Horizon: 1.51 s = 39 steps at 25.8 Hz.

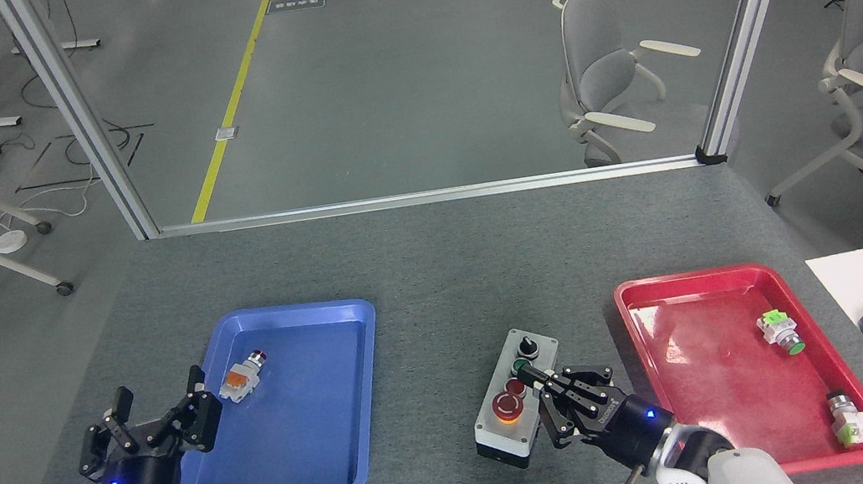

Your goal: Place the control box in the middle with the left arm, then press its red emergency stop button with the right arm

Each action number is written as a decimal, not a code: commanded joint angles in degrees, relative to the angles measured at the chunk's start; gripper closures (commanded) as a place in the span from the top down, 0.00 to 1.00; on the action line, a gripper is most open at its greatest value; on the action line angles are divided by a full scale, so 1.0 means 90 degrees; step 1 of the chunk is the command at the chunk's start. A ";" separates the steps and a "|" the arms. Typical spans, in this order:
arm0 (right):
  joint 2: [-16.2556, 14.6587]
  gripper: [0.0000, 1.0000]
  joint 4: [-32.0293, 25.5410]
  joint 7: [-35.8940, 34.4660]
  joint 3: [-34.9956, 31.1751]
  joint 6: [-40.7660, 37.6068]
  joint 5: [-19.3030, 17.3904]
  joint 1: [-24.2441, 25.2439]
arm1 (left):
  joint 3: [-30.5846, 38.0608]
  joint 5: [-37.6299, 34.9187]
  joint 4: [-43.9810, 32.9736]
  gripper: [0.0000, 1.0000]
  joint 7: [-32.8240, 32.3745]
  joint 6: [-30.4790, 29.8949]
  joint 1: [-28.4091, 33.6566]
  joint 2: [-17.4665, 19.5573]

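Observation:
The control box, light grey on a black base, lies on the grey felt in the middle, between the two trays. Its black knob, green button, small red button and the red emergency stop button with its yellow ring are uncovered, except that my right gripper's tip partly hides the green button. My right gripper lies along the box's right side, fingers drawn together, with their tip at the green button and off the big red button. At the blue tray's near-left corner, my left gripper is open and empty.
The blue tray on the left holds a small orange-white switch with a red cap. The red tray on the right holds two small green-white switches. A white desk with a mouse and keyboard stands at the far right.

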 commanded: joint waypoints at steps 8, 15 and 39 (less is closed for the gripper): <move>0.0219 0.00 0.0424 0.0089 0.0310 0.0006 0.0093 0.0014 | -0.0219 -0.0092 0.0037 0.99 0.0089 0.0054 0.0228 -0.0531; 0.0170 0.00 0.0453 0.0099 0.0330 0.0006 0.0084 0.0083 | -0.0210 -0.0004 0.0037 0.99 0.0070 0.0054 0.0228 -0.0570; -0.0338 0.98 -0.0875 -0.1932 -0.1301 0.2506 -0.1420 0.0024 | -0.0210 0.0006 0.0037 0.99 0.0070 0.0054 0.0228 -0.0579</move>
